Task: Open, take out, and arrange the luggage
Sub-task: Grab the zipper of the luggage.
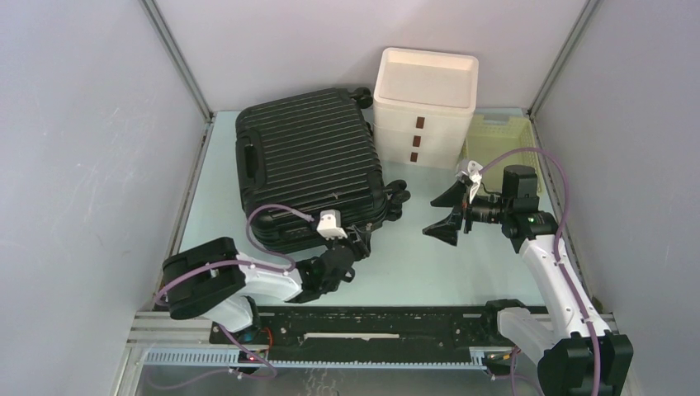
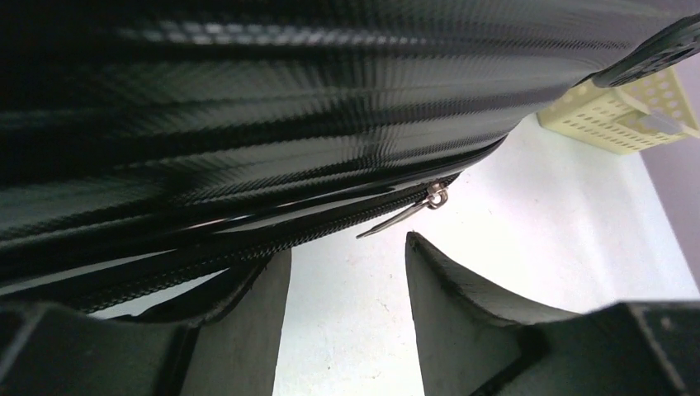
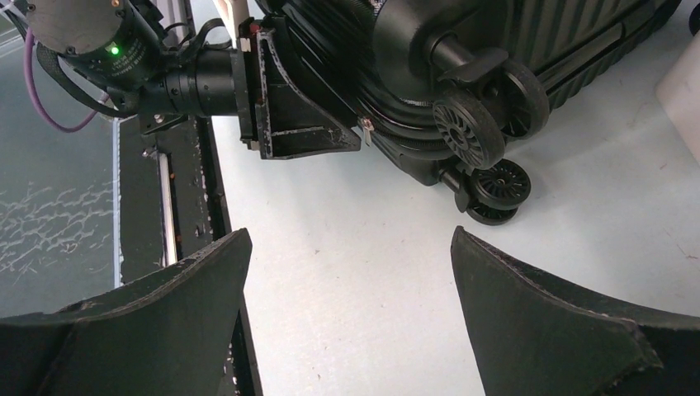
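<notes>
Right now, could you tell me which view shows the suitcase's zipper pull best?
The left wrist view: the zipper pull hangs close on the luggage, just ahead of the left gripper. The right wrist view shows only a tiny glint; the top view hides it.

luggage (image 2: 248, 99) cropped (blurred), basket (image 2: 615, 115) clipped

Glossy black ribbed luggage (image 1: 309, 157), white drawer box (image 1: 425, 99), pale yellow perforated basket (image 1: 495, 132), pale green table (image 1: 413, 264)

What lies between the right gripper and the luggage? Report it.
Only bare table, seen in the right wrist view, separates the right gripper from the luggage.
</notes>
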Available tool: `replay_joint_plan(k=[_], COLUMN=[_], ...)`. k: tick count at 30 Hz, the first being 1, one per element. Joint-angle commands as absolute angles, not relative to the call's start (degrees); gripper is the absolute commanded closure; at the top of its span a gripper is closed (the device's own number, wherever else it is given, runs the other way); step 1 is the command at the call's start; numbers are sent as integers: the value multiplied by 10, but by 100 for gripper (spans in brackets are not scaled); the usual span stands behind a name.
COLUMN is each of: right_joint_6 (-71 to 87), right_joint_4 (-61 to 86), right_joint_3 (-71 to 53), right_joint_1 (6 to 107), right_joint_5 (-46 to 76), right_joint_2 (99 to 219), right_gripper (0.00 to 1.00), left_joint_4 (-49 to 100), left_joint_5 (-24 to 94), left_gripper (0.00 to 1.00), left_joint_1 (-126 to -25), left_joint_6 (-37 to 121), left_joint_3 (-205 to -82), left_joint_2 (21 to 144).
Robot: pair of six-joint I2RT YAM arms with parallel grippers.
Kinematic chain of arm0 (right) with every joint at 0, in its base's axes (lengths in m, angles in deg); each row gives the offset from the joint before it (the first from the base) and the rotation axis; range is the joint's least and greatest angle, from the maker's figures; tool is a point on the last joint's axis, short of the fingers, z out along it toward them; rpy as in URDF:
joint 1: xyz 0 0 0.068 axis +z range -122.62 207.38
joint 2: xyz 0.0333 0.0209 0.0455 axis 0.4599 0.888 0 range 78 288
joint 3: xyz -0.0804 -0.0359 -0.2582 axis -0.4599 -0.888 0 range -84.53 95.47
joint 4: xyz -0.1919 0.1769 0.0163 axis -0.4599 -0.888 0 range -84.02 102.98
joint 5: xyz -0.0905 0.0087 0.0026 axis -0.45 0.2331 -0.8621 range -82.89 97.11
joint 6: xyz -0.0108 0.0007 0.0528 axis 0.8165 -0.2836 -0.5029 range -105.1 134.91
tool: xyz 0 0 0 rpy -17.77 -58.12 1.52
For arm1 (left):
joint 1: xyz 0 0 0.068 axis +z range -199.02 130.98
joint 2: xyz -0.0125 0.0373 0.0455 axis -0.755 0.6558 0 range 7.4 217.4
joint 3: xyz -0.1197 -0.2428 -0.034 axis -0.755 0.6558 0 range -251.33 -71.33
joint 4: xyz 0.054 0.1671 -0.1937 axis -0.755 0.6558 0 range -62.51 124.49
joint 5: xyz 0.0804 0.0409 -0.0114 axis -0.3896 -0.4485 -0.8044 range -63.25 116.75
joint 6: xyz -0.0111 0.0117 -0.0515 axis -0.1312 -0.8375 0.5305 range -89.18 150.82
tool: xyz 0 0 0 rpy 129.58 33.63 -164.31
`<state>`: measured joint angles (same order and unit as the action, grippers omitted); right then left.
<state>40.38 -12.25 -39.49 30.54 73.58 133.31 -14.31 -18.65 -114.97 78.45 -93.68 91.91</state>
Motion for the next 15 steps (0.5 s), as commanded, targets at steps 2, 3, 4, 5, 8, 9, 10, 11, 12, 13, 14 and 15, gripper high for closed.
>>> replay_joint_plan(k=[2, 3, 4, 5, 8, 9, 10, 11, 12, 13, 14, 15], right_joint_6=[418, 419, 419, 420, 428, 437, 444, 457, 473, 484, 492, 503], right_joint_4=[-122, -122, -122, -123, -128, -132, -138, -145, -152, -159, -164, -173], right_joint_3=[-385, -385, -385, -385, -385, -385, -385, -385, -385, -385, -385, -386], right_joint_1=[309, 309, 309, 309, 309, 309, 309, 310, 311, 312, 313, 315], right_joint_5=[735, 735, 735, 735, 735, 736, 739, 742, 743, 745, 748, 753], right_joint_2=[1330, 1330, 1329, 1329, 1329, 1330, 1331, 1332, 1334, 1336, 1337, 1339], right_gripper=[0, 0, 0, 0, 0, 0, 0, 0, 0, 0, 0, 0], left_joint_4=[-21, 13, 27, 35, 36, 37, 35, 32, 28, 23, 19, 18], left_joint_5=[-264, -271, -273, -274, -266, -257, -247, -233, -219, -203, -184, -167], left_gripper=[41, 41, 41, 40, 40, 40, 40, 40, 39, 39, 37, 30], left_joint_1=[-1155, -1159, -1162, -1166, -1176, -1178, -1181, -1184, -1187, -1191, -1192, -1192], left_joint_6=[834, 839, 839, 836, 804, 790, 774, 757, 739, 722, 708, 700], left_joint_3=[-1019, -1029, -1036, -1039, -1042, -1043, -1044, -1044, -1043, -1039, -1035, -1030], left_joint_2=[933, 932, 930, 926, 911, 905, 899, 893, 885, 877, 868, 860])
